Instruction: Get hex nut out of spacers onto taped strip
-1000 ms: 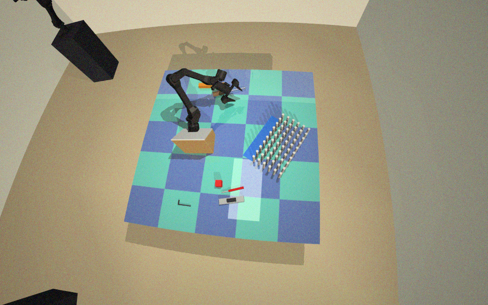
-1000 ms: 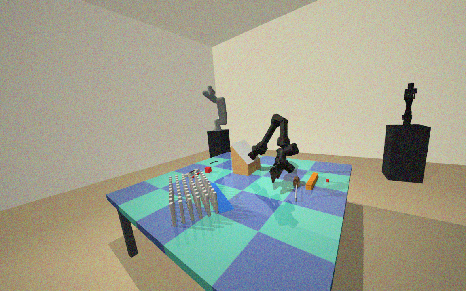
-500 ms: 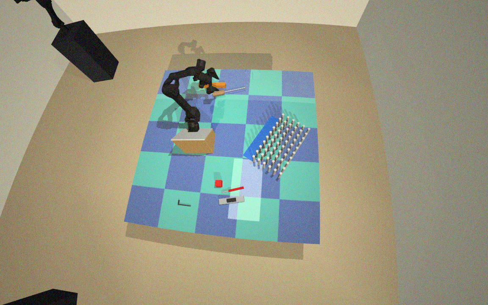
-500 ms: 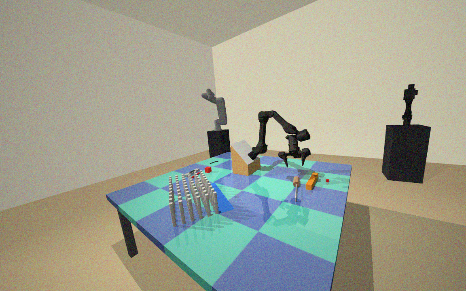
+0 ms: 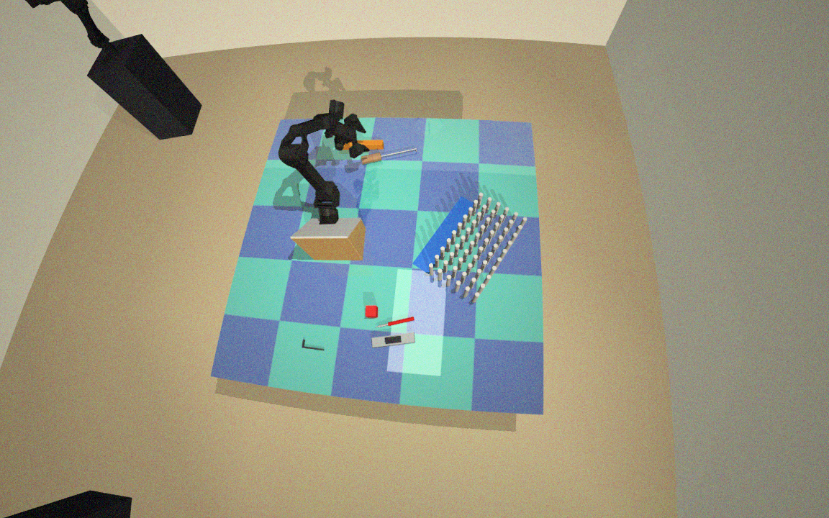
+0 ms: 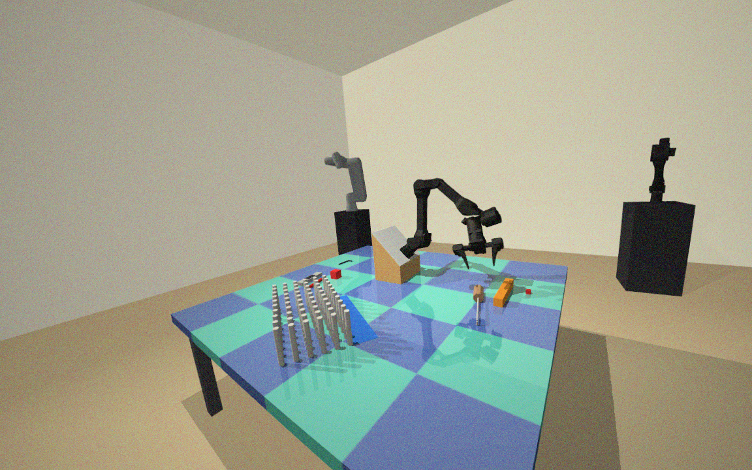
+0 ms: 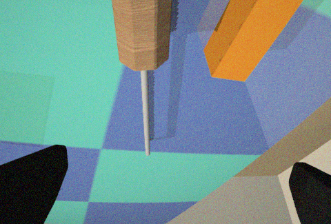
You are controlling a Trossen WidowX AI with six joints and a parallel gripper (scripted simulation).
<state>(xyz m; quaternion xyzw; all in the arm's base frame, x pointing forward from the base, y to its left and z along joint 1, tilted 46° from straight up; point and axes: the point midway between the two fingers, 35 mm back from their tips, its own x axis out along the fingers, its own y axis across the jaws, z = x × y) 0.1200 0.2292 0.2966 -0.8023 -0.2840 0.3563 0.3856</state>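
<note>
Metal spacers (image 5: 524, 220) (image 6: 279, 347) stand upright in rows, with a blue strip (image 5: 441, 233) (image 6: 358, 324) along one side. The nut cannot be made out in any view. A wooden-handled tool with a thin metal shaft (image 5: 371, 158) (image 6: 478, 293) (image 7: 145, 27) lies on the table away from the spacers. My gripper (image 5: 365, 142) (image 6: 481, 266) (image 7: 181, 167) is open and empty above the table by this tool, its fingers wide apart. In the wrist view the handle is at the top and the shaft points down between the fingers. A black hex key (image 5: 313, 347) (image 6: 344, 262) lies far off.
An orange bar (image 5: 373, 144) (image 6: 504, 292) (image 7: 265, 27) lies beside the wooden handle. A small red cube (image 6: 528, 291) lies beyond it. Another red cube (image 5: 371, 311) (image 6: 335, 274), a red pen-like tool (image 5: 401, 320) and a grey bar (image 5: 378, 342) lie near a pale patch (image 5: 422, 357). The arm stands on a sloped block (image 5: 334, 249) (image 6: 387, 266).
</note>
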